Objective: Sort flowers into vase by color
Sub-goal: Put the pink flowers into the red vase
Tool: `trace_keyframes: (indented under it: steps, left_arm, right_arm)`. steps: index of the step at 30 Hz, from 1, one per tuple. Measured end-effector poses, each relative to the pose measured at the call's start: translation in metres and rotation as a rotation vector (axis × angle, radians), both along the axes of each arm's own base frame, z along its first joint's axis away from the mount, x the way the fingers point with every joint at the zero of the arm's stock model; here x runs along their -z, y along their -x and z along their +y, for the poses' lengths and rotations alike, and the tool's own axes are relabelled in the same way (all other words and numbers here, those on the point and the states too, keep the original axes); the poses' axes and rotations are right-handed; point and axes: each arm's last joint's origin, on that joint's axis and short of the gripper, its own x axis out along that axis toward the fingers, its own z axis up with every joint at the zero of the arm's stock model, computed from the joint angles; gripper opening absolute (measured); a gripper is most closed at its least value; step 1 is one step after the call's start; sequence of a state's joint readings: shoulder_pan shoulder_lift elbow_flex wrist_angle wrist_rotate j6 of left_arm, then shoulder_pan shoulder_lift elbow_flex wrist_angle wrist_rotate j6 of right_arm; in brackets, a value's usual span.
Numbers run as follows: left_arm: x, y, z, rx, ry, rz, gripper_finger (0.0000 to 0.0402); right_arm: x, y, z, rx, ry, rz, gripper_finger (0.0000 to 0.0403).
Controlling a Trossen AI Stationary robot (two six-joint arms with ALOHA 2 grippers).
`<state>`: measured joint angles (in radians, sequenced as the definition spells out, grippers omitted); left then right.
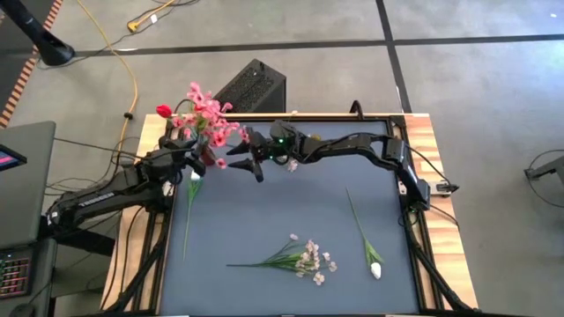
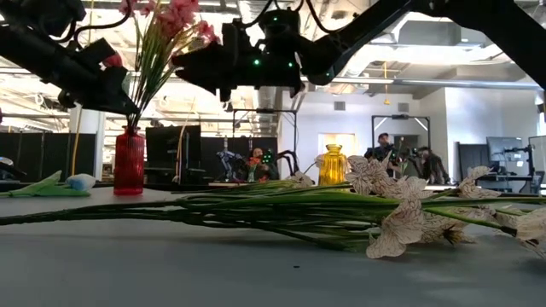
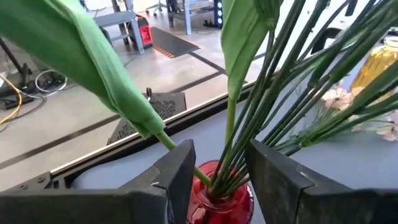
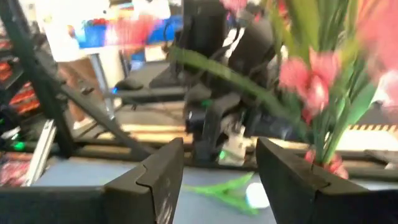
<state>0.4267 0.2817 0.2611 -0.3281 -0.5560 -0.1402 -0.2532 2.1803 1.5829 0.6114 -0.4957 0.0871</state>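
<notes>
Left gripper is open, jaws spread either side of the green stems above the red vase, which holds pink blossom sprays and a red tulip bud at the table's far-left. Right gripper is open, empty, just beside that bouquet. On the table: pale blossom spray, two white tulip buds.

A robotics lab: concrete floor with taped lines, equipment racks, other robot rigs behind
</notes>
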Motion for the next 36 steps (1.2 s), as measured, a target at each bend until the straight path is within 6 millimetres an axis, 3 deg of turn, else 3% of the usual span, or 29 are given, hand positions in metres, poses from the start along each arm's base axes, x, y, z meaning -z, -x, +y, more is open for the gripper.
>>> trace_keyframes:
  steps: [8, 18, 23, 28, 36]
  left_arm:
    - [-0.002, 0.0, 0.001, -0.034, -0.006, -0.029, 0.0144]
    - [-0.01, -0.002, 0.002, -0.031, -0.061, -0.09, 0.0144]
    - [-0.01, -0.002, 0.002, -0.021, -0.068, -0.077, 0.0144]
    - [-0.01, -0.002, 0.001, 0.019, -0.079, -0.041, 0.0144]
    - [-0.016, 0.001, -0.001, 0.03, -0.06, -0.004, 0.0143]
  right_arm:
    - [-0.01, -0.002, 0.006, 0.065, 0.021, -0.118, 0.0227]
    - [0.026, -0.014, -0.005, 0.039, -0.065, -0.197, 0.0226]
    - [0.042, -0.031, -0.01, 0.032, -0.118, -0.204, 0.0226]
    - [0.046, -0.043, -0.014, -0.004, -0.149, -0.202, 0.0226]
    - [0.048, -0.041, -0.023, -0.003, -0.156, -0.186, 0.0226]
